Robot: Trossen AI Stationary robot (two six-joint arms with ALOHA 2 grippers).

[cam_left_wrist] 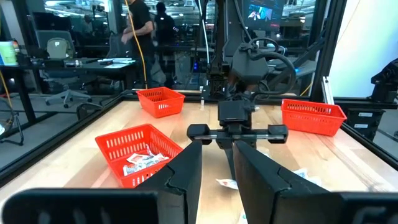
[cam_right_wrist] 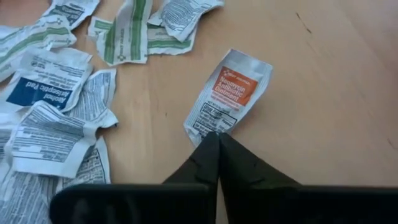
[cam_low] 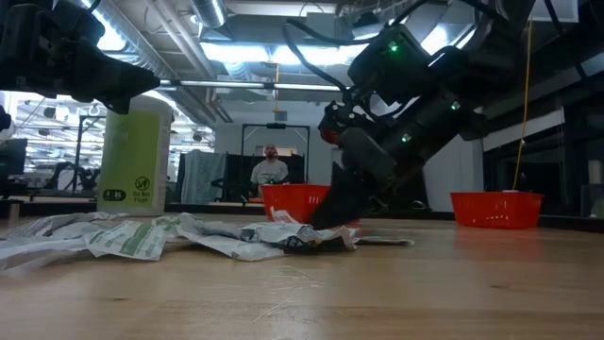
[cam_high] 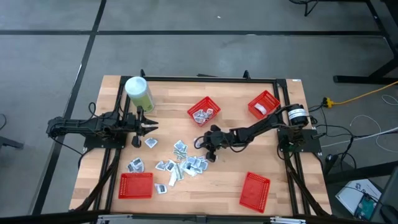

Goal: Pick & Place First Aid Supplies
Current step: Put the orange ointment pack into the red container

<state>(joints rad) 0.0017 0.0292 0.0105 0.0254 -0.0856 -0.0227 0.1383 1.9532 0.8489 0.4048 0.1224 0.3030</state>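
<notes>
- The table [cam_high: 236, 186] is a pale wooden board with visible grain, framed by dark rails.
- Four red mesh baskets [cam_high: 135, 185] sit on it, shallow and rectangular (one near the middle already holds a few packets).
- A tall pale-green canister [cam_high: 140, 94] with a white lid stands upright near the left arm.
- The first aid supplies [cam_high: 184, 160] are small flat crinkled paper packets, white-grey with green or blue print, scattered loosely between the two arms.
- The right gripper [cam_right_wrist: 217, 138] is down at the table, fingers pressed together, pinching the edge of an orange-labelled packet [cam_right_wrist: 231, 93] lying flat just beside the pile.
- The left gripper [cam_high: 151, 126] hovers beside the canister, fingers slightly apart, holding nothing.
</notes>
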